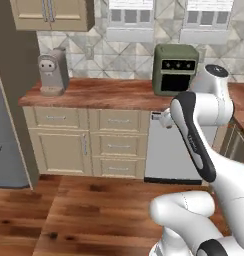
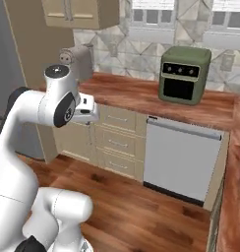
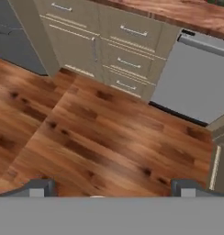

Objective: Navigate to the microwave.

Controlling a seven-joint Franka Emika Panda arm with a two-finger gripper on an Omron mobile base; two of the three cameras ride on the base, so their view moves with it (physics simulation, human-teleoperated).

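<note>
**Microwave bearing from claw not readable; base faces cabinet run**

No black built-in box with a glass door is presented on this stretch of wall, so the microwave's place, facing and long axis cannot be told from these frames. The key relation, direction from claw to target, is therefore left open; a turn or drive of the base is judged necessary before anything else.

What is faced instead: a wooden surface across the middle of the left base view, with the olive-green toaster oven at upper right of centre, not the target. A grey coffee machine is placed at the upper left. A steel dishwasher front is set under the surface, beside cream drawers. A grey tall panel is seen at the left edge, identity unclear.

In the hand view the claw is aimed down at the wood floor, fingertips spread wide apart, nothing held.
</note>
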